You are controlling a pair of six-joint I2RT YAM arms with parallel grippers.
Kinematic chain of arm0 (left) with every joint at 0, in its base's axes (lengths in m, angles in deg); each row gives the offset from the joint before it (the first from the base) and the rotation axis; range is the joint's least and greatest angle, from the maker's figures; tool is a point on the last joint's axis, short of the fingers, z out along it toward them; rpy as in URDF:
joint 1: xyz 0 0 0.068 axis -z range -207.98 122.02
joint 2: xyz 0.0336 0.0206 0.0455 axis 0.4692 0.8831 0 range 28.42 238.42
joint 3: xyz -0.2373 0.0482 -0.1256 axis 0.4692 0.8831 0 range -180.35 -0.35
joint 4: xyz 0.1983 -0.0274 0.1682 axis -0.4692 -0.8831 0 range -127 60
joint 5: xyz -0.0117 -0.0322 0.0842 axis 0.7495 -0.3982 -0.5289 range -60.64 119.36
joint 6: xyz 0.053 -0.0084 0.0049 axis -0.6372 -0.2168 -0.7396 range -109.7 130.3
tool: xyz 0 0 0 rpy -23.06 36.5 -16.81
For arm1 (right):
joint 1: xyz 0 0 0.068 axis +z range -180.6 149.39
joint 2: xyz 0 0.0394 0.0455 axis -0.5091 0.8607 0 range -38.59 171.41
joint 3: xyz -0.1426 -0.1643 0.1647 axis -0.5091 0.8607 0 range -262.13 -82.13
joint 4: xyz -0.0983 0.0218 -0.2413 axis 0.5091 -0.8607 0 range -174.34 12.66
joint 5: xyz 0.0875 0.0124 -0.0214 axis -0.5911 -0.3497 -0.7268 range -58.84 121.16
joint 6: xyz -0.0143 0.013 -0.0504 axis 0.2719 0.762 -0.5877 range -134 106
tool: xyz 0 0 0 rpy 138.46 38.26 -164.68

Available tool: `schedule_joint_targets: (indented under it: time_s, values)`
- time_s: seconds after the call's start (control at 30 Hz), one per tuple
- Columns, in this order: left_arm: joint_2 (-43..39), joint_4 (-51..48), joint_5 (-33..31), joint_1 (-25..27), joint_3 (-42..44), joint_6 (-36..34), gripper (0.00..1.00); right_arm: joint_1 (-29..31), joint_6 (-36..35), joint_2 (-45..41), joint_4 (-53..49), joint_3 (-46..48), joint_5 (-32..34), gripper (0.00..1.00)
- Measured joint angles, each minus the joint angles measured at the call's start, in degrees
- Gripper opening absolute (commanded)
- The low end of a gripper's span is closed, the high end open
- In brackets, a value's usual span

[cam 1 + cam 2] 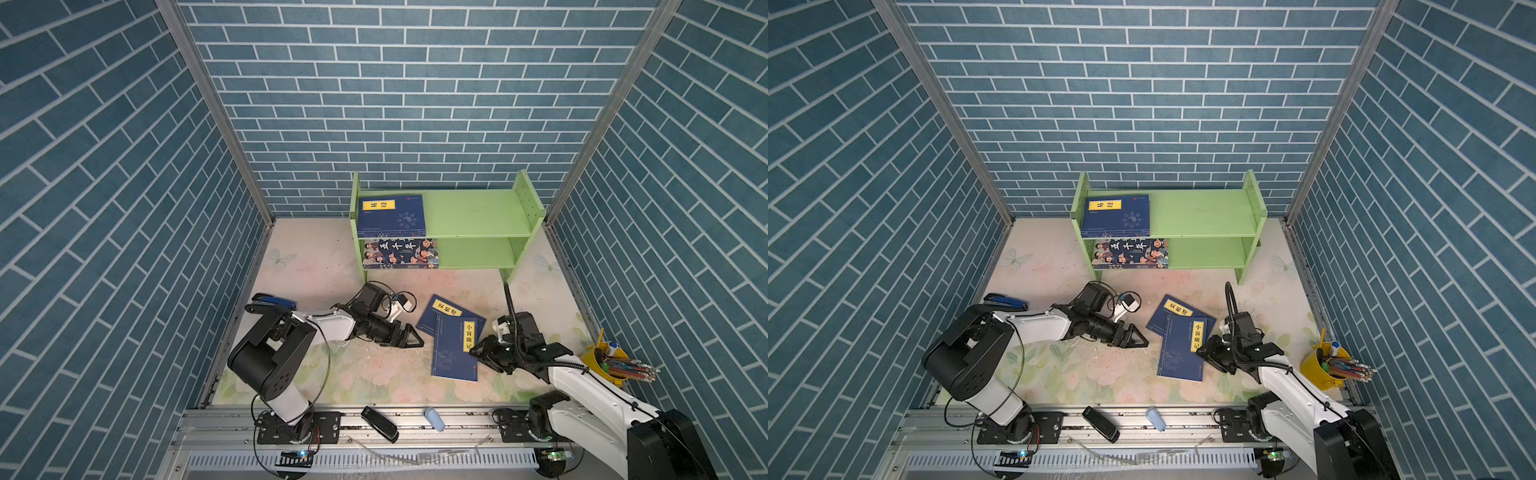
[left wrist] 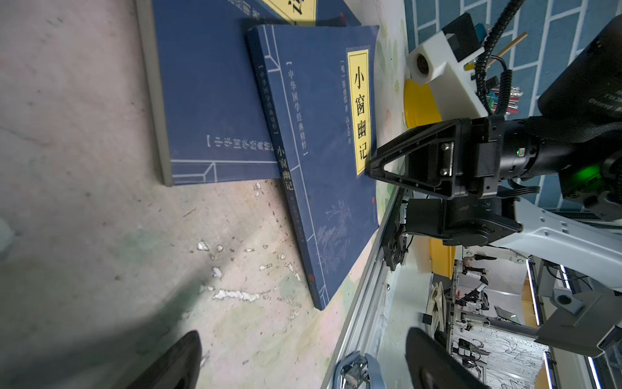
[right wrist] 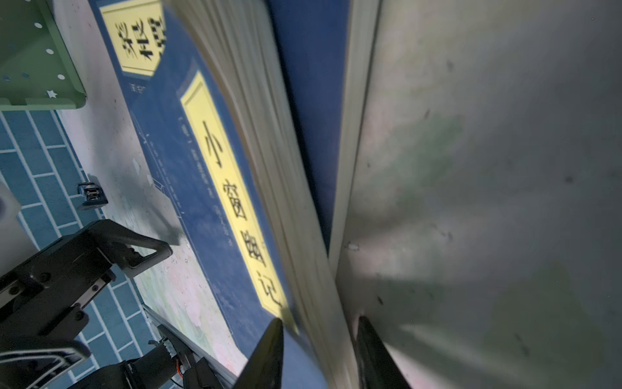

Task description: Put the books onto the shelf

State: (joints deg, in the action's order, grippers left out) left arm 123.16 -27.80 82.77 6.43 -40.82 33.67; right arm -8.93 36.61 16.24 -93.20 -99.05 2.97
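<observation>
The right fingers [image 3: 266,357] stand narrow about the page edge of the top navy book [image 1: 453,353], apparently pinching it; the left fingers [image 2: 175,367] gape wide and empty just beside the pair; that book lies aslant over a second navy book [image 1: 436,313], both on the worktop [image 1: 332,374] in front of the shelf [image 1: 478,212]; a shelved navy book [image 1: 390,216] lies flat on the upper tier and the cartoon-covered book [image 1: 401,253] on the lower; so I judge roughly half done, two books left.
</observation>
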Motion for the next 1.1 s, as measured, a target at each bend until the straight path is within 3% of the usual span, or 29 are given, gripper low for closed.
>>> schedule_joint_targets:
  time_s: [0.47, 0.77, 1.1]
  values:
    - [5.55, 6.34, 1.86, 1.42, -1.92, 2.91, 0.91, 1.92, 0.68, -0.07, 4.85, 3.43, -4.57, 0.35]
    - [8.79, 10.67, 5.25, 5.6, -2.43, 4.96, 0.88, 4.5, 3.15, 1.09, 11.26, 4.76, -5.07, 0.34]
    - [9.86, 11.98, 6.43, 5.86, -2.97, 6.8, 0.85, 7.58, 5.16, 2.89, 17.77, 5.03, -5.03, 0.3]
